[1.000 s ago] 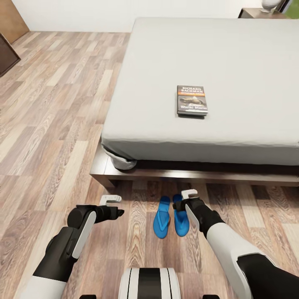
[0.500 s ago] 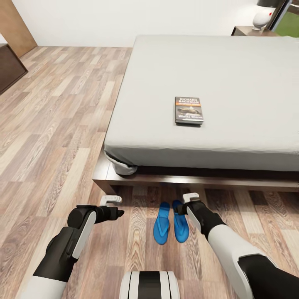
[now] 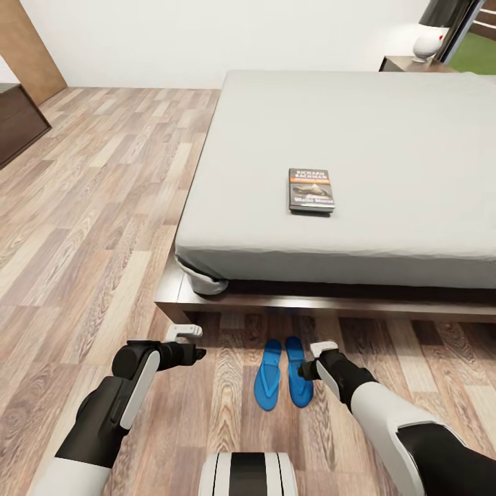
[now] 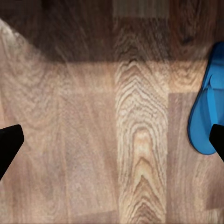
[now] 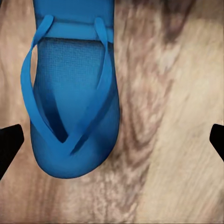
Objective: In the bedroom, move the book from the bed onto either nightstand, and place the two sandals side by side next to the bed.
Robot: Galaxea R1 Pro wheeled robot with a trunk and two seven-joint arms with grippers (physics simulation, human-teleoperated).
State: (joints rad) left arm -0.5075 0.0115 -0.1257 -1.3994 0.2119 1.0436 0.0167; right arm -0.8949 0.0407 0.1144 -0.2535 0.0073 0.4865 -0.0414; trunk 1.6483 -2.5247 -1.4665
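Observation:
The book (image 3: 311,189), dark with an orange band, lies flat near the front edge of the bed (image 3: 386,124). Two blue sandals (image 3: 269,373) (image 3: 298,370) lie side by side on the floor just in front of the bed frame. My right gripper (image 3: 311,362) hangs open just right of the right sandal. In the right wrist view that sandal (image 5: 70,98) lies below the open gripper (image 5: 112,140), off to one side. My left gripper (image 3: 193,342) is open over bare floor, left of the sandals. The left wrist view catches one sandal (image 4: 210,112) at the edge.
A nightstand (image 3: 410,64) carrying a white lamp (image 3: 427,43) stands beyond the bed's far right corner. A dark low bench (image 3: 21,120) sits at the far left by the wall. Wood floor (image 3: 103,227) stretches wide to the left of the bed.
The head camera has tilted up, showing more of the far wall and nightstand. My right gripper has drawn back from the right sandal's heel end to beside its middle. The left arm is still.

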